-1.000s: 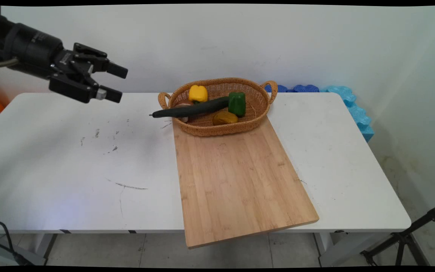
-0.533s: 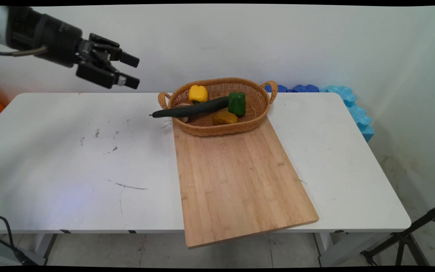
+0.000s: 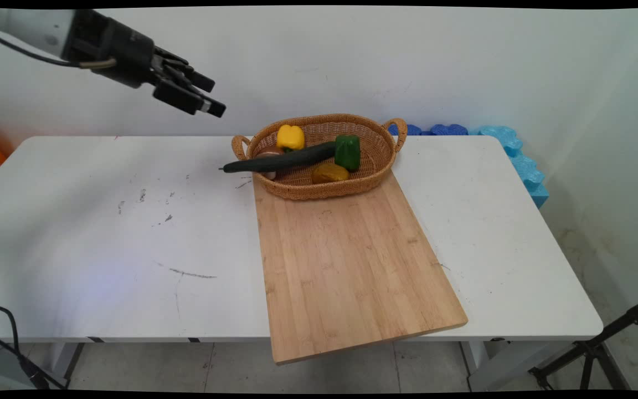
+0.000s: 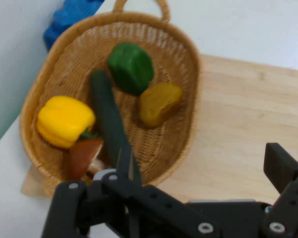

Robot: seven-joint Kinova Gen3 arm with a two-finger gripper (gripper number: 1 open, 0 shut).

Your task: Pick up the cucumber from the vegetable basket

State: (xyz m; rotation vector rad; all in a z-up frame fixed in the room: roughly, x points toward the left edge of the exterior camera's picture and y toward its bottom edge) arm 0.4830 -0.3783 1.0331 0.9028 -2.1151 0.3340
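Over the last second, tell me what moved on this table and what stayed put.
Only the arm moved: the gripper sank and swung to the picture's right, toward the wicker basket, and now hangs in the air up and to the left of it, open and empty. It took hold of nothing. The cucumber, yellow pepper, green pepper, basket and cutting board lie as they did.

**Layout of table, board and basket**

The cutting board lies on the table, right of centre. The basket sits on the board's far end. In the basket: two peppers, a cucumber overhanging its left rim.
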